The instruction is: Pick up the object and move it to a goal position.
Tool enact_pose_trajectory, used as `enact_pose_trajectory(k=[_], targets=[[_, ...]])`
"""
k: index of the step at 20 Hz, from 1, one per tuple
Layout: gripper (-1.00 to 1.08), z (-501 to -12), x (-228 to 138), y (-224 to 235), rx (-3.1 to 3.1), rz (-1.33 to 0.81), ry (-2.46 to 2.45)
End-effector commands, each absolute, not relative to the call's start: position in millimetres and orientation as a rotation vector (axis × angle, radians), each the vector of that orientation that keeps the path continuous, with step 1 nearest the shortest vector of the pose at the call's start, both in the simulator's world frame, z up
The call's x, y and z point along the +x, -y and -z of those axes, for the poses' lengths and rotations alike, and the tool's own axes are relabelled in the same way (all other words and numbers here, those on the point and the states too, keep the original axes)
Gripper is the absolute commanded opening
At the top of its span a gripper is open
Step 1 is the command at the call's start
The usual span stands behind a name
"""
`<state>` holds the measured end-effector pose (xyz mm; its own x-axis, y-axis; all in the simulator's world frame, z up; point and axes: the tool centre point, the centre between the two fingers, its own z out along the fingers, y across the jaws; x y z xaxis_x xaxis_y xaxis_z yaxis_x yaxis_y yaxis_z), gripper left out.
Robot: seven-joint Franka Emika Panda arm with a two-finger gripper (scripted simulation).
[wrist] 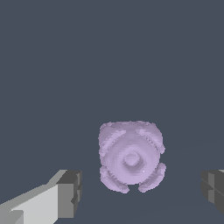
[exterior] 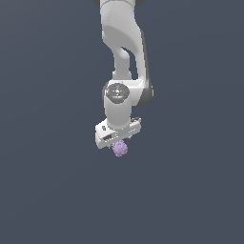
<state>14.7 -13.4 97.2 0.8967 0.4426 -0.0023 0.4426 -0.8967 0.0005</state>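
Exterior view, arm: the white Panda arm (exterior: 125,57) is reaching down from the top centre of the frame, its wrist pointing at the dark grey table (exterior: 47,190).
Exterior view, pincer: the pincer (exterior: 119,143) is hanging just below the middle of the frame; its fingers are too small here to tell apart.
Exterior view, object: the pale purple object (exterior: 119,148) is sitting directly under the pincer body, partly covered by it, slightly below the frame's centre.
Wrist view, object: the bumpy, berry-like object (wrist: 131,156) is lying in the lower middle of the picture, between the two fingers and touching neither.
Wrist view, fingers: one dark grey fingertip (wrist: 70,192) is showing at lower left, the other at the lower right edge.
Wrist view, pincer state: the pincer (wrist: 141,190) is standing spread wide, with clear gaps on both sides of the object, gripping nothing.
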Motion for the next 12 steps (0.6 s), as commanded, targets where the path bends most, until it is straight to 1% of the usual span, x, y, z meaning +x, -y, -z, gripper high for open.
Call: enact_pose_trajectory(k=[1, 12], targets=[[1.00, -92.9, 15.6, 12.4, 3.048, 0.001, -0.757], [1.00, -80.3, 15.5, 11.7, 3.043, 0.001, -0.781]])
